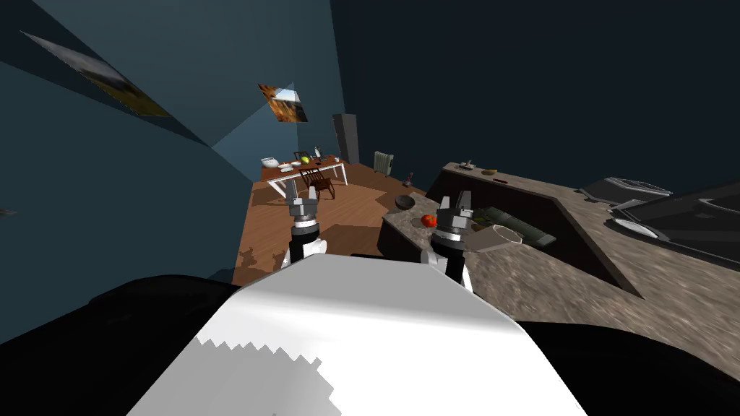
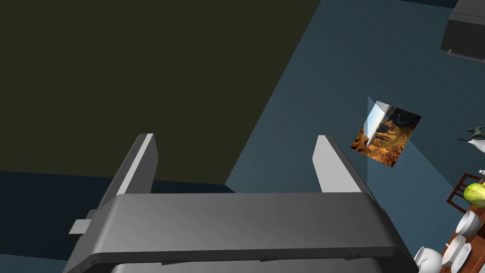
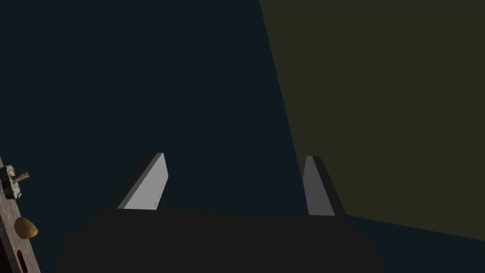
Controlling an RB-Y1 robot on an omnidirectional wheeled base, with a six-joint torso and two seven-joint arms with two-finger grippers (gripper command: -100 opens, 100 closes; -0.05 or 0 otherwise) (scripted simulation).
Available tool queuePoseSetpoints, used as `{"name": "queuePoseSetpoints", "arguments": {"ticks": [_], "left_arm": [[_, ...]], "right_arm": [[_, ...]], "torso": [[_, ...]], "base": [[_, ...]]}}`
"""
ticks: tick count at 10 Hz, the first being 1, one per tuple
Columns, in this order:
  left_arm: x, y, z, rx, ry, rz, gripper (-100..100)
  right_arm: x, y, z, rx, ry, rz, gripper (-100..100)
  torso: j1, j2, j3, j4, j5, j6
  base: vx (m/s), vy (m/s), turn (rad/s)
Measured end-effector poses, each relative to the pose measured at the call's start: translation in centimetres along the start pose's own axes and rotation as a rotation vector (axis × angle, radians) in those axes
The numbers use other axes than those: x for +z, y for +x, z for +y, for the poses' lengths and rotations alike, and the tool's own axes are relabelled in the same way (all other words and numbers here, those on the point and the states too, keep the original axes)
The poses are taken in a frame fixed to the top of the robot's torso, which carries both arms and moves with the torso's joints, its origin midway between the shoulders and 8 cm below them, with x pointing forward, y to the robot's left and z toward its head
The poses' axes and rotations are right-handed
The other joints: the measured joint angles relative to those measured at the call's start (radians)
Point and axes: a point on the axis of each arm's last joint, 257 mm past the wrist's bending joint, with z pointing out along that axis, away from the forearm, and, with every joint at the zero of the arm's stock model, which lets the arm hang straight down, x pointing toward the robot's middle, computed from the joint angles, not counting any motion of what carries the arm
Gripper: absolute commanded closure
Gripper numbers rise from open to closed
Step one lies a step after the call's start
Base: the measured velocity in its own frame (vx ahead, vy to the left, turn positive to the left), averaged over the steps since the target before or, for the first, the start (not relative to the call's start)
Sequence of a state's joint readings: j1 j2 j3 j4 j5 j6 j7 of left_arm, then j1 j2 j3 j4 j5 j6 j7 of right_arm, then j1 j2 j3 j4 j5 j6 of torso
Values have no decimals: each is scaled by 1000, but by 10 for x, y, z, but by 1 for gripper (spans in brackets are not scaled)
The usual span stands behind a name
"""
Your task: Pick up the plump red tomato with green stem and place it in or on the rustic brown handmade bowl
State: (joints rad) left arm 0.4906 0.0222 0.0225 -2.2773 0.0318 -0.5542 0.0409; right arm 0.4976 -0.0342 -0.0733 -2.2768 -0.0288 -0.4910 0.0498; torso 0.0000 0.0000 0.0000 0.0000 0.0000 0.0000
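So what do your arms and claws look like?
My left claw and right claw each have two thin, light grey, blade-shaped fingers on a dark grey boxy block. My arms are white with black joints and grey wrists.

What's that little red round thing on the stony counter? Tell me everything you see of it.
It is a small, plump red tomato, whole and smooth; its stem is too small to make out. It rests on the mottled grey-brown stone-look counter, near the end by the wooden floor. A dark round bowl sits just beyond it, apart. The right gripper, fingers open, is raised to its right, not holding it.
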Motion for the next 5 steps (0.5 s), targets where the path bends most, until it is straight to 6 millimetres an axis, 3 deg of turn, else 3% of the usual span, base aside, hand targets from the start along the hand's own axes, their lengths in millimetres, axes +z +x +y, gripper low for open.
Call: {"name": "queuePoseSetpoints", "arguments": {"ticks": [5], "left_arm": [[0, 0, 0, 0, 0, 0, 0]], "right_arm": [[-46, -33, -67, -279, 229, 77, -100]], "torso": [[7, 3, 2, 1, 2, 0]], "base": [[-49, 119, 53]]}}
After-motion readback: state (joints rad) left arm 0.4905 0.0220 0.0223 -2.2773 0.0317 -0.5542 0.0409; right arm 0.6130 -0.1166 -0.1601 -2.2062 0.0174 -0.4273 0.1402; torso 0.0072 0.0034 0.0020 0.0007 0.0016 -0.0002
